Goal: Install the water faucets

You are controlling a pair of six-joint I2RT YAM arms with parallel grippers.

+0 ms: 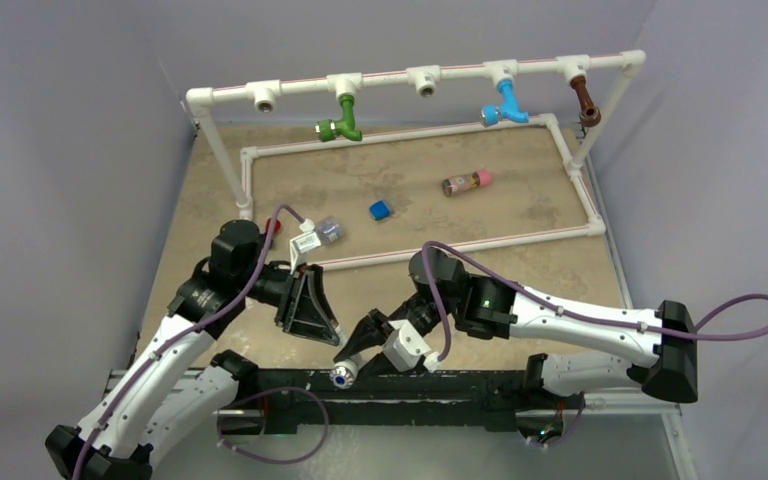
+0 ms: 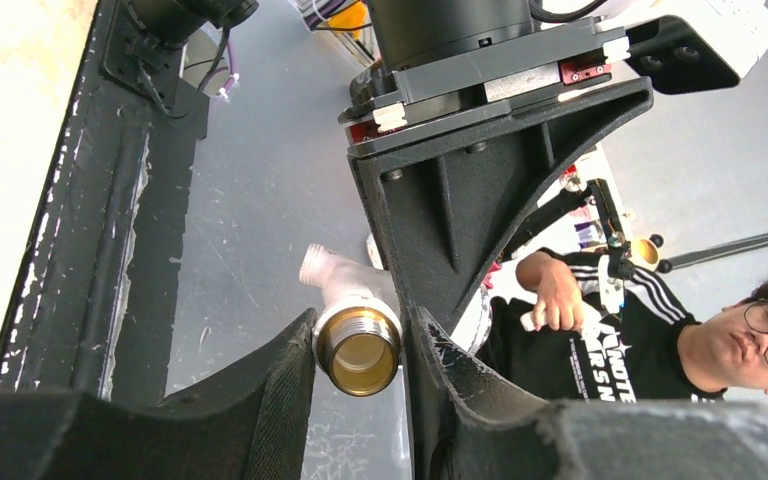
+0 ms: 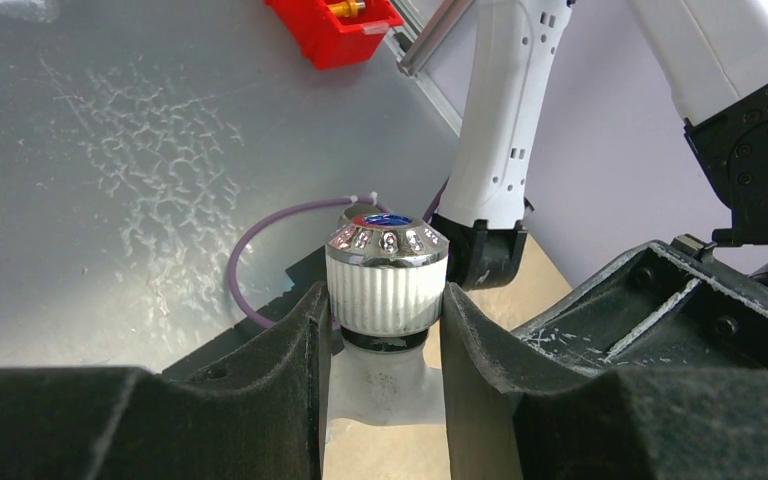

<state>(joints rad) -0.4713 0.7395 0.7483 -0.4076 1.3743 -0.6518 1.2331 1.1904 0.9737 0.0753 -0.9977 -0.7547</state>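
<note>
A white water faucet (image 1: 343, 375) hangs between both grippers over the table's near edge. My left gripper (image 2: 360, 340) is shut on its brass threaded end (image 2: 360, 352); it shows in the top view (image 1: 332, 335) too. My right gripper (image 3: 383, 300) is shut on the ribbed white knob (image 3: 385, 285) with its chrome cap; it shows in the top view (image 1: 352, 352) too. On the white pipe frame (image 1: 390, 78) at the back hang a green faucet (image 1: 340, 125), a blue faucet (image 1: 505, 108) and a brown faucet (image 1: 586, 100). Two T-fittings (image 1: 265, 97) (image 1: 424, 83) stand open.
A small blue cube (image 1: 379, 210) and a pink-capped bottle (image 1: 466, 182) lie inside the frame's base loop. A small clear piece (image 1: 328, 230) lies by the left arm. A red bin (image 3: 335, 30) sits on the floor and a person (image 2: 660, 330) sits beyond the table.
</note>
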